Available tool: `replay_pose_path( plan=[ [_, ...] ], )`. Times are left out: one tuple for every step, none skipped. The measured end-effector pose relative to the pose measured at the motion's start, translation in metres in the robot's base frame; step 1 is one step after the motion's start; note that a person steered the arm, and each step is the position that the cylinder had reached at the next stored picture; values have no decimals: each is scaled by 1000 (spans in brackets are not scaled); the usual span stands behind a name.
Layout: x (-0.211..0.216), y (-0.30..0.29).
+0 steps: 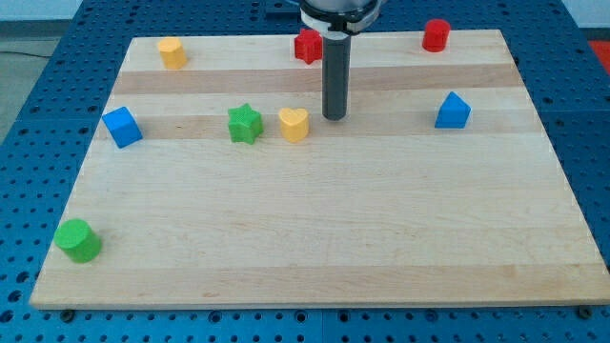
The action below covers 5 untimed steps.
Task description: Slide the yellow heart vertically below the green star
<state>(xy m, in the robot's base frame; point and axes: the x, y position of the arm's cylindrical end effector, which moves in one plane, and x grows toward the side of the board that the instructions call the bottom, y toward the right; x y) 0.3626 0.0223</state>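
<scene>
The yellow heart (294, 124) lies on the wooden board just right of the green star (245, 124), a small gap between them, both in the upper middle of the view. My tip (335, 116) stands on the board a little to the right of the yellow heart and slightly above it, not touching it. The rod rises straight up to the arm at the view's top.
A red star-like block (307, 46) sits behind the rod at the top. A red cylinder (436, 35) is top right, a yellow block (172, 52) top left, a blue cube (122, 127) left, a blue block (453, 111) right, a green cylinder (77, 240) bottom left.
</scene>
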Motion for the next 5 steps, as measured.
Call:
replay_pose_path(
  plan=[
    [-7,-1],
    [-8,-27],
    [7,-57],
    [82,-47],
    [147,-28]
  ],
)
